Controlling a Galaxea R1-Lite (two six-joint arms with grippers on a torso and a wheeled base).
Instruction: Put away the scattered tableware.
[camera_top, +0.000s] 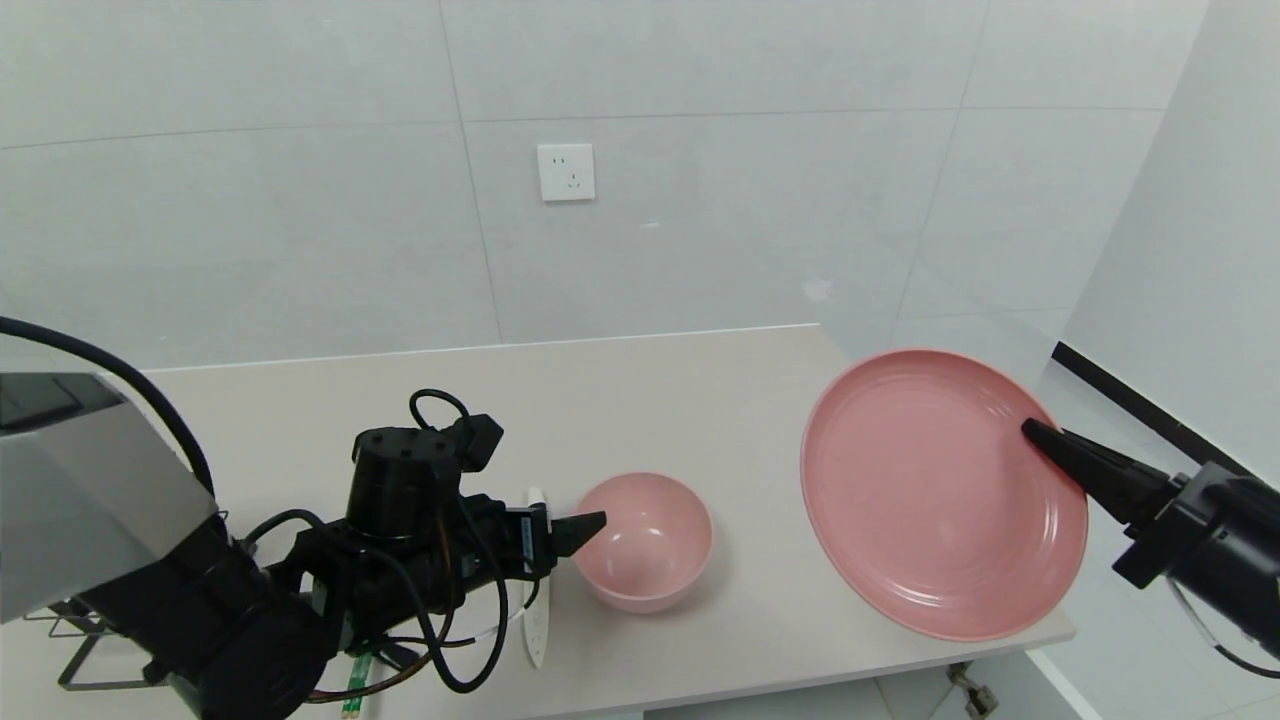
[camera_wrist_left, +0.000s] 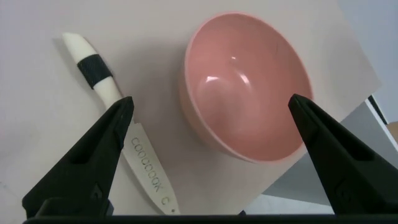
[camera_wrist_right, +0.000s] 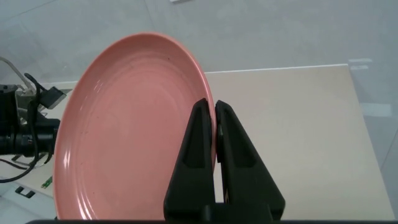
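A large pink plate (camera_top: 935, 495) hangs tilted over the table's right end, with my right gripper (camera_top: 1040, 437) shut on its right rim. In the right wrist view the plate (camera_wrist_right: 124, 130) stands on edge and the right gripper (camera_wrist_right: 211, 121) pinches its rim. A small pink bowl (camera_top: 645, 540) sits upright on the table near the front edge. My left gripper (camera_top: 570, 530) is open just left of the bowl, above it. In the left wrist view the bowl (camera_wrist_left: 245, 84) lies between the spread fingers (camera_wrist_left: 93, 162). A white knife (camera_top: 537, 590) with a black band lies flat beside the bowl, also seen as the knife (camera_wrist_left: 118, 118).
The beige table (camera_top: 300, 420) ends just right of the plate, with a drop to the floor beyond. A tiled wall with a socket (camera_top: 566, 171) stands behind. A metal rack (camera_top: 80, 650) and cables sit at the front left.
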